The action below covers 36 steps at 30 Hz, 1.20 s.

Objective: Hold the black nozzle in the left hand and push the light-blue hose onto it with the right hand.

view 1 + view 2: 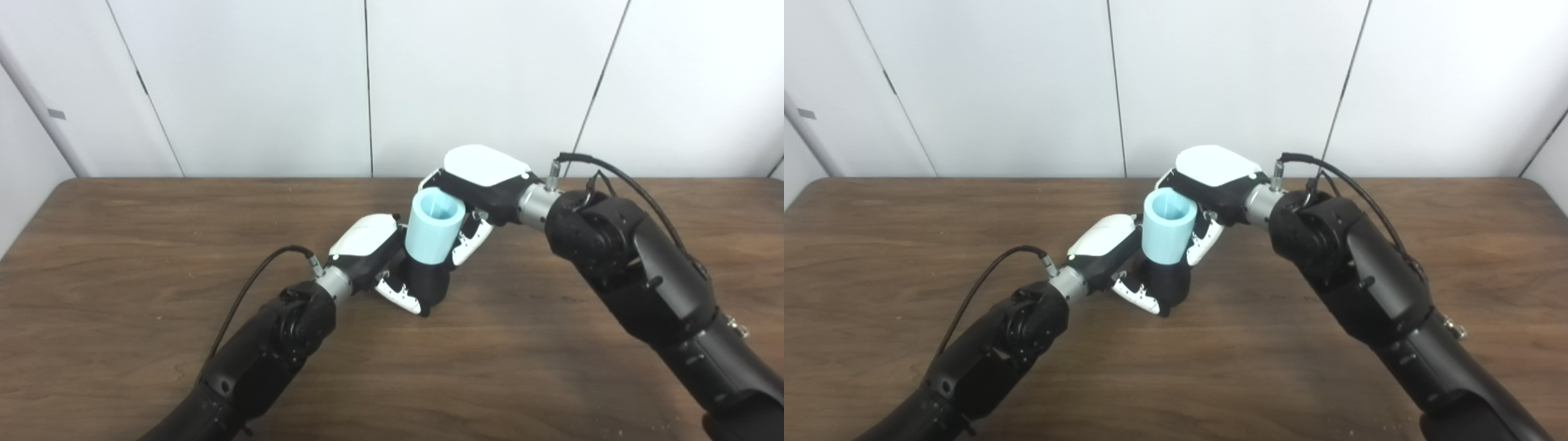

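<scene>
Two arms meet over the middle of the brown wooden worktop (153,294), and the two task pieces sit joined between them. From the left, the dark arm reaches in and its left hand (373,257) has its fingers (401,297) curled around the black nozzle (432,285), gripping it low down near the worktop. A black cable (245,294) loops off that wrist.

The nozzle stands roughly upright, its long axis running up and a little toward the right, wider end at the bottom. Whether its base touches the wood I cannot tell, since the fingers hide that edge.

Sitting on top of it is the light-blue hose (433,229), a short stubby tube whose lower end is seated over the top of the nozzle. Its long axis follows the same line, tilted slightly right of vertical, and its open mouth faces up and toward the viewer. Looking down into the mouth shows only pale blue inner wall; nothing is visible inside.

On the right, the right hand (481,190) comes over from the bigger arm, its white back uppermost, with its fingers (468,242) wrapped around the far and right side of the hose, holding it. Another cable (618,177) arches over that wrist.
</scene>
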Each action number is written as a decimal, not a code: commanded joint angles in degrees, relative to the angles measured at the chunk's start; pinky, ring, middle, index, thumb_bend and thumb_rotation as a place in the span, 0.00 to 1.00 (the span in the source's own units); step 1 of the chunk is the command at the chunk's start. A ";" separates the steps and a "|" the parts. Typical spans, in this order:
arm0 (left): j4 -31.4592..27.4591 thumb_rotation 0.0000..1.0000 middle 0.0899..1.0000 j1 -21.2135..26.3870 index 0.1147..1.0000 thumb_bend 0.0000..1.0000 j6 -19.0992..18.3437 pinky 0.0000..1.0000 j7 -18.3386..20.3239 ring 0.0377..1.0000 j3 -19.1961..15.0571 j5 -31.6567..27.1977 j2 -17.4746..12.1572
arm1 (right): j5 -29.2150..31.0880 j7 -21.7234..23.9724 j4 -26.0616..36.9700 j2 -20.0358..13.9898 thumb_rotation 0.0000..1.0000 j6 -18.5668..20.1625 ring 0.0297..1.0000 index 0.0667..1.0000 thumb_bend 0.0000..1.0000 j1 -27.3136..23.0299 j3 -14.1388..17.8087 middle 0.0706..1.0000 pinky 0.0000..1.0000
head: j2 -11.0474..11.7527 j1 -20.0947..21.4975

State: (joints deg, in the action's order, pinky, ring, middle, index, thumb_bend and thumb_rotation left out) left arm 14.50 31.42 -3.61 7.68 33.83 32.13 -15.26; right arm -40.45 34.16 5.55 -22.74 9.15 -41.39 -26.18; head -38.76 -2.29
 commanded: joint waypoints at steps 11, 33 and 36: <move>5.35 0.00 0.48 -3.55 0.39 0.52 -3.54 1.00 7.79 0.67 3.71 1.75 1.01 | -0.68 0.54 3.63 -0.34 0.22 1.18 0.82 0.90 0.97 -0.94 2.42 0.94 0.60 | 0.54 0.03; 6.50 0.00 0.46 -3.28 0.40 0.52 -3.87 1.00 7.37 0.66 3.81 2.28 1.34 | 6.71 -0.01 9.37 -0.78 0.40 -3.92 1.00 1.00 1.00 -2.35 8.54 1.00 0.94 | 1.22 -0.41; 6.59 0.00 0.46 -3.28 0.40 0.52 -4.03 1.00 7.49 0.65 3.74 2.16 1.39 | 8.63 0.08 10.79 -1.00 0.41 -5.24 1.00 1.00 1.00 -1.59 8.80 1.00 0.96 | 1.18 -0.34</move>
State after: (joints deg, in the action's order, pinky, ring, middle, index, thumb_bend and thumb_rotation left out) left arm 16.16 32.50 -3.59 7.84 33.83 32.04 -14.62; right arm -33.11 35.12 14.23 -22.93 5.87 -40.70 -18.61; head -37.53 -2.64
